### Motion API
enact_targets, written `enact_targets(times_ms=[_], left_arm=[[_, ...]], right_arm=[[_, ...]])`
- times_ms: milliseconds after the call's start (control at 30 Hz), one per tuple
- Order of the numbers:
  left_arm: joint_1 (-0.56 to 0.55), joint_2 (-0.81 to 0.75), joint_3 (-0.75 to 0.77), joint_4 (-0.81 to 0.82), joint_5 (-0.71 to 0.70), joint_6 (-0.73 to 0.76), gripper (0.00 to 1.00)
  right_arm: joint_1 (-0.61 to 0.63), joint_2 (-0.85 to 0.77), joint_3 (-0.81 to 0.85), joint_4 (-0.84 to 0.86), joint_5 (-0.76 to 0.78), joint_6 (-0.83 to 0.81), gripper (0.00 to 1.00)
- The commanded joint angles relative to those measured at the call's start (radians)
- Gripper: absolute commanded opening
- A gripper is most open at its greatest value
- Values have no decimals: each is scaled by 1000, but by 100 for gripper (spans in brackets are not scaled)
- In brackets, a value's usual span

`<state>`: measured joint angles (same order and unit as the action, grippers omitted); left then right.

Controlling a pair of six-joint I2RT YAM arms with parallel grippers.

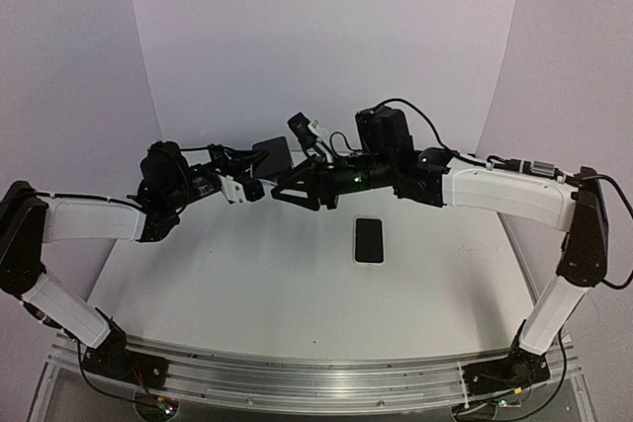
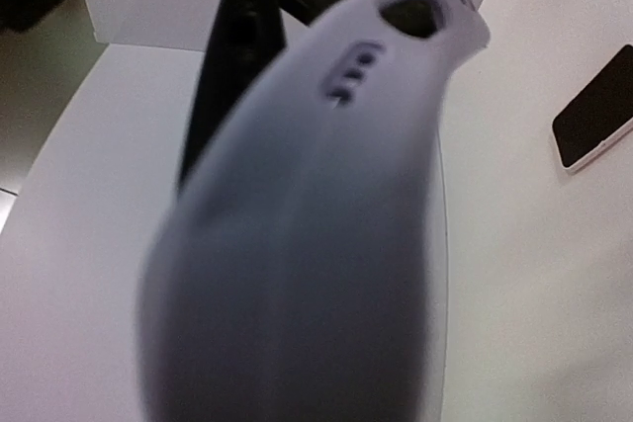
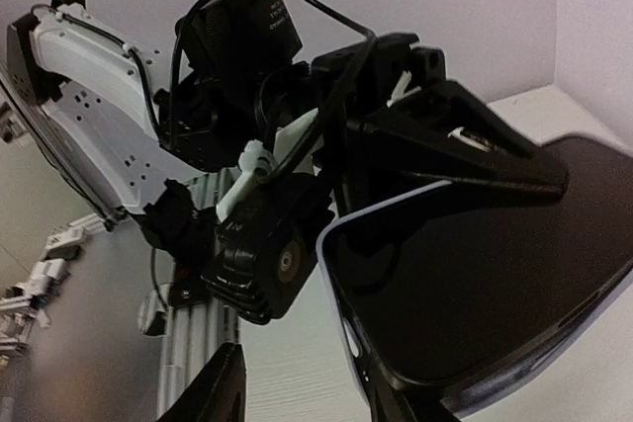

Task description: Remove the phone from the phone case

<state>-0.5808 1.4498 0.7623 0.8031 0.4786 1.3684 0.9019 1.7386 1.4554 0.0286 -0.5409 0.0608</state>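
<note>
Phone point(image 1: 369, 239) on table point(image 1: 247, 284); another phone in its case point(image 1: 272, 155) in left end effector point(image 1: 253, 183).

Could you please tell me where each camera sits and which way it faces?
Top external: fixed above and behind the bases, looking down at the table; both arms show, the phone lying on it.
Left wrist: on the left arm, looking along the phone case it grips toward the right fingers; its own fingers are hidden.
Right wrist: on the right arm, facing the left arm and the dark screen of the phone in the case; both own fingers at the bottom edge.
Shared: top and left wrist views both show the phone on the table.
</note>
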Motion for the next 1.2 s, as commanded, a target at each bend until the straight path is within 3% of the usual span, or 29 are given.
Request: enact_targets(times_ms=[0,300,567,767,1167], left_arm=[[-83,23,-20,277,193,244,0],[-83,29,-74,301,268,364,0],[-85,23,-114,308,326,401,0],[-86,27,-117,311,344,410,0],[-90,49,-118,332,387,385,0]], right_arm=[[-6,86,66,85,-170,278,45],[-40,154,124,143,-180,485,50],[-62,180,130,249,66,628,30],[-62,222,131,455,212,800,20],[-51,363,291,506,72,906,14]])
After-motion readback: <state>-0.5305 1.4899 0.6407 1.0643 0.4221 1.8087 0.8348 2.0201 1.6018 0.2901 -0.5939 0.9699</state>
